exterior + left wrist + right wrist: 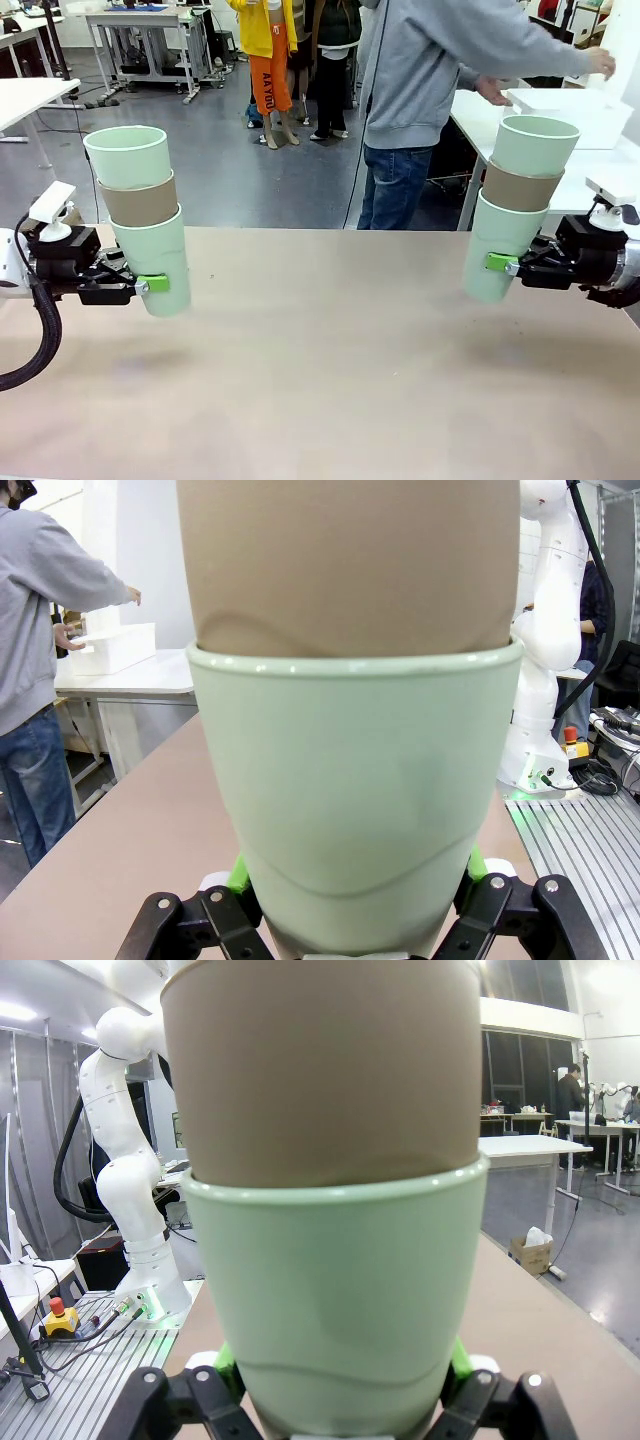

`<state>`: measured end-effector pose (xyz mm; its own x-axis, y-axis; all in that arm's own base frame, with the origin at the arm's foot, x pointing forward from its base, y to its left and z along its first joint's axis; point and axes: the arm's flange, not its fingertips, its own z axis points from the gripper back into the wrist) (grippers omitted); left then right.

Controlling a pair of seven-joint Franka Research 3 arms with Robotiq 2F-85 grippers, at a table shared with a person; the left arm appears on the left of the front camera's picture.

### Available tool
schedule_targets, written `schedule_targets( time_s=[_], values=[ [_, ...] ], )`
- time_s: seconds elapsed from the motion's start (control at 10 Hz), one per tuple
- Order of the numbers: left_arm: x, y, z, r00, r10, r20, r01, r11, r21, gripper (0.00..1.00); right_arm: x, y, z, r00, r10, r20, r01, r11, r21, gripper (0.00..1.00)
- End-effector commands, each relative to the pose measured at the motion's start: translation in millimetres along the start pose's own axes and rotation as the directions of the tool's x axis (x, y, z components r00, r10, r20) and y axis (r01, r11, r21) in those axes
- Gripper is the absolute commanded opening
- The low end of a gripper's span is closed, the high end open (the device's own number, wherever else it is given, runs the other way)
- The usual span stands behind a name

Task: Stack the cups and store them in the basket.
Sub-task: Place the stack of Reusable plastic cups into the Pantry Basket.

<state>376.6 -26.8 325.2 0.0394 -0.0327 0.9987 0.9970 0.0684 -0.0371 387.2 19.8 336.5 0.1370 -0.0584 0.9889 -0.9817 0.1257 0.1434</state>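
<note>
Front view: left tool [150, 284] and right tool [496, 264] are each clamping stacked cups [140, 200].
Gripping the lowest cup is holding stacks upright over the table [320, 380]; the basket [572, 106], seemingly, is sitting beyond the right tool.

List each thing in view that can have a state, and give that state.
left stack: three cups nested, upright, gripped low.
left gripper: shut on left stack.
right stack: three cups nested, upright, gripped low.
right gripper: shut on right stack.
basket: away from both stacks, person's hand at it.
</note>
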Motion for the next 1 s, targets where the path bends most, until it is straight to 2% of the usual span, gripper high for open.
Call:
schedule_targets(
  time_s=[0.0, 0.9],
  values=[
    [3.7, -0.2, 0.9, 1.000, -0.013, 0.007, 0.013, 1.000, 0.000, 0.84, 4.0, 0.5, -0.4, 1.000, 0.010, 0.001, -0.010, 1.000, 0.002, 0.85],
    [3.7, -0.2, 0.9, 1.000, -0.013, 0.007, 0.013, 1.000, 0.000, 0.84, 4.0, 0.5, -0.4, 1.000, 0.010, 0.001, -0.010, 1.000, 0.002, 0.85]
  ],
)
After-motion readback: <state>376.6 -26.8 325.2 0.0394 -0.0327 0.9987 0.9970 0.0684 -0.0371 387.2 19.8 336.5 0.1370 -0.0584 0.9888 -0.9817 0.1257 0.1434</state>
